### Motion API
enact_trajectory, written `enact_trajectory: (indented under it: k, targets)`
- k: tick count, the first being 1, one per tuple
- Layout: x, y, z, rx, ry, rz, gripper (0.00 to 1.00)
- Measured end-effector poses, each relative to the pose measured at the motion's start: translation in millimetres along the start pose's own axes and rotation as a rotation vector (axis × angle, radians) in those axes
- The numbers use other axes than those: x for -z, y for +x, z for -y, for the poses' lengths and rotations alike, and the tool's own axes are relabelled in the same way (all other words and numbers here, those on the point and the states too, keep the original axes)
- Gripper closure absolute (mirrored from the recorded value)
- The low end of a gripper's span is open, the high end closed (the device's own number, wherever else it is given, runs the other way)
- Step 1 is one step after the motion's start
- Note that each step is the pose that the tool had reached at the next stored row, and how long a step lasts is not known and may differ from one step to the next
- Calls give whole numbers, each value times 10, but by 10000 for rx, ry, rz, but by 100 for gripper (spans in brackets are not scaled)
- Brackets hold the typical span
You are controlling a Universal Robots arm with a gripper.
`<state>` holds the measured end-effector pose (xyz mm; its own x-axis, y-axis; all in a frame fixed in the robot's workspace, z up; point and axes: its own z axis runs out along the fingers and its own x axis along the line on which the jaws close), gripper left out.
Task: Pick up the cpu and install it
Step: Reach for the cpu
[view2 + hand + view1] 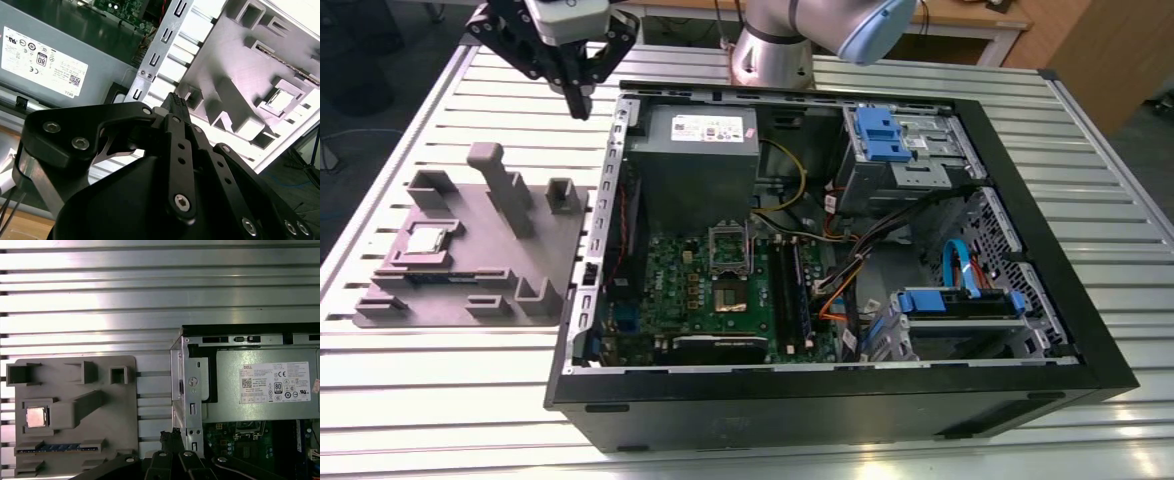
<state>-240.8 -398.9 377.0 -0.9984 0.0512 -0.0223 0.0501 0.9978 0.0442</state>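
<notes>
My gripper [576, 98] hung clenched, empty, beside the tray [520, 272]; I judged squaring over its seated cpu [427, 240] mattered most.

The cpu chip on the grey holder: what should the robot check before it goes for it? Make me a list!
1. cpu lies flat in its pocket on the grey holder: ok.
2. Nothing covers the cpu: ok.
3. gripper empty: ok, shut with nothing in it.
4. gripper over the cpu: not ok, it hangs near the computer case wall, beside the holder.
5. socket on the green board ready: cannot tell.
</notes>
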Motion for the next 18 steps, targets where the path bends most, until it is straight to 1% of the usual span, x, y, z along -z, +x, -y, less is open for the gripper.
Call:
enact_trajectory:
  k: [18]
  targets:
    - [0, 76, 4, 0, -1, 0, 90]
